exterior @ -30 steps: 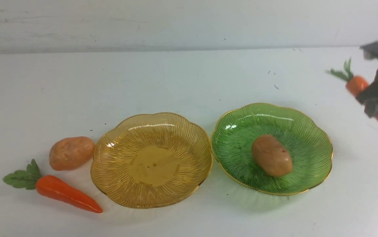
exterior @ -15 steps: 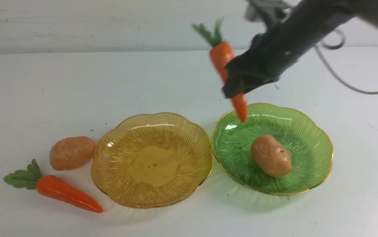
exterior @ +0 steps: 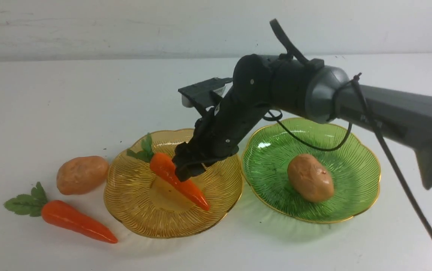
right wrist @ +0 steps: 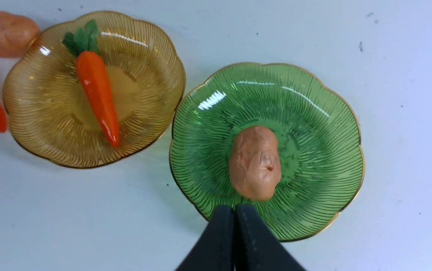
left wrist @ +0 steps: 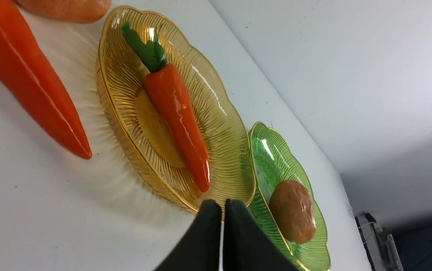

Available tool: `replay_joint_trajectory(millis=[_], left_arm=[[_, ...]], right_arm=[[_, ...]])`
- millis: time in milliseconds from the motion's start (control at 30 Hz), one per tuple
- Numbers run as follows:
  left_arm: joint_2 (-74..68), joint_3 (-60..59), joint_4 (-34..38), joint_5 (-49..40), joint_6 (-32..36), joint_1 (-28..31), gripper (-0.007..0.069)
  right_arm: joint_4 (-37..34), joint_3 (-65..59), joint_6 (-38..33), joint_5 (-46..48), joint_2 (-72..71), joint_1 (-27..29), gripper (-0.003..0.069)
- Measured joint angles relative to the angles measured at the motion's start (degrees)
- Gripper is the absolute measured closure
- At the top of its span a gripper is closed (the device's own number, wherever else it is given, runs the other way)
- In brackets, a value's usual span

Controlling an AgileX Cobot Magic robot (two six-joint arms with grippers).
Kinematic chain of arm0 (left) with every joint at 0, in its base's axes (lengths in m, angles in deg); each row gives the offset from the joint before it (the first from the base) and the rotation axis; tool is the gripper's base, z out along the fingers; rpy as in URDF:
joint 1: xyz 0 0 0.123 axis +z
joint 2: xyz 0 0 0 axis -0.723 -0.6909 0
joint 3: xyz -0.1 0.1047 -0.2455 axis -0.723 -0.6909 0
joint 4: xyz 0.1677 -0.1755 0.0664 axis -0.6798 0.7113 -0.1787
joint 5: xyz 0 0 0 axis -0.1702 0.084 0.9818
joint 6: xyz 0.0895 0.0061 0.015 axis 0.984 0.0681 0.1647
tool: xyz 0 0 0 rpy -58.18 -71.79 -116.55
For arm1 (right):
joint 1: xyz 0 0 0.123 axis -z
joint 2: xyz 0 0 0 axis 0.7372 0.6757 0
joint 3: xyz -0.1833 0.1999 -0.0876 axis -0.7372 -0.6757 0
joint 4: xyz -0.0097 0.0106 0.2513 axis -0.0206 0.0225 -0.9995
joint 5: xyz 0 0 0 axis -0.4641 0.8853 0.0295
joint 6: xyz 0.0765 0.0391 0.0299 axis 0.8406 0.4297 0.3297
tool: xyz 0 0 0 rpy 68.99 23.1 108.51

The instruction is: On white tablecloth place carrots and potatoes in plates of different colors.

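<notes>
- Your left gripper point(left wrist: 221, 229) is sitting pinched together, empty.
- Your right gripper point(right wrist: 234, 233) is showing jaws pressed together, nothing between them.
- The carrot point(exterior: 195, 192) is lying diagonally in the amber plate point(exterior: 125, 210), tip pointing toward you and rightward, leaves pointing away leftward.

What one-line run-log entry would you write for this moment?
amber plate: carrot inside | green plate: potato inside | white tablecloth: second carrot, second potato | left gripper: shut, empty | right gripper: shut
</notes>
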Motion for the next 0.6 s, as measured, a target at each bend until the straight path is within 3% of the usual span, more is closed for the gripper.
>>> replay_joint_trajectory(millis=[133, 233, 333, 467, 600], left_arm=[[-0.54, 6.28, -4.23, -0.92, 6.26, 0.0, 0.0628], [-8.18, 18.67, -12.47, -7.64, 7.41, 0.0, 0.0628], [-18.99, 28.69, -23.92, -18.88, 4.06, 0.0, 0.0628], [-37.78, 41.23, -45.62, -40.31, -2.87, 0.0, 0.0624], [-49.97, 44.35, -52.56, -44.02, -10.48, 0.0, 0.0565]], right_arm=[[3.87, -12.87, 0.08, -6.37, -11.34, 0.0, 0.0674], [5.32, -14.47, 0.08, -6.53, -12.85, 0.0, 0.0674], [5.32, -14.61, 0.08, -6.43, -12.9, 0.0, 0.0674], [6.14, -14.66, 0.08, -6.08, -12.9, 0.0, 0.0674], [7.61, -14.66, 0.08, -5.59, -12.9, 0.0, 0.0674]])
